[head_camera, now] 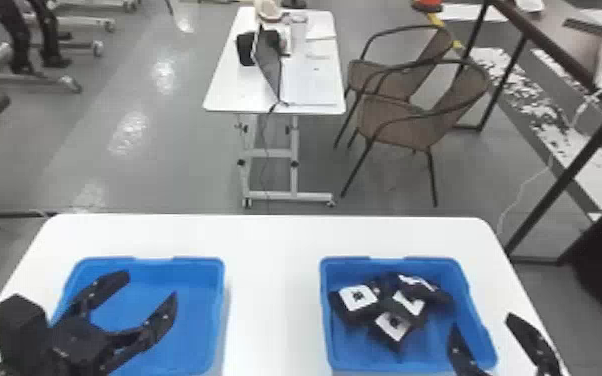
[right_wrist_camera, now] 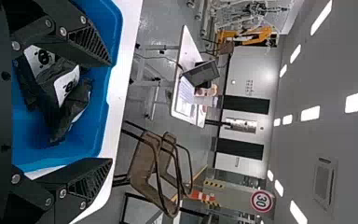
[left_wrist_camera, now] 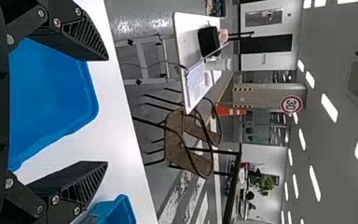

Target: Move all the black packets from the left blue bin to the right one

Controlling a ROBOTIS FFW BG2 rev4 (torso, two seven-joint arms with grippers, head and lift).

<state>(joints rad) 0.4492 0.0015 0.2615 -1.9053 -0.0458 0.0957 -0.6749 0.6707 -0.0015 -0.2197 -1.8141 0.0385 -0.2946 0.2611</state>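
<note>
My left gripper [head_camera: 150, 287] is over the left blue bin [head_camera: 192, 300] in the head view, its two fingers spread with nothing between them. In the left wrist view the same gripper [left_wrist_camera: 103, 112] stands open, the left bin's blue floor [left_wrist_camera: 46, 93] behind it. Several black packets [head_camera: 395, 305] with white labels lie heaped in the right blue bin [head_camera: 330, 320]. My right gripper [head_camera: 482, 325] is open at that bin's right front corner, to the right of the packets. From the right wrist, the gripper [right_wrist_camera: 111, 112] shows parted fingers, with packets [right_wrist_camera: 67, 88] in the bin beyond.
Both bins stand on a white table [head_camera: 275, 280], a strip of tabletop between them. Past its far edge are a second white table [head_camera: 310, 80] with a laptop and two brown chairs [head_camera: 400, 120]. A dark metal frame [head_camera: 560, 190] rises at the right.
</note>
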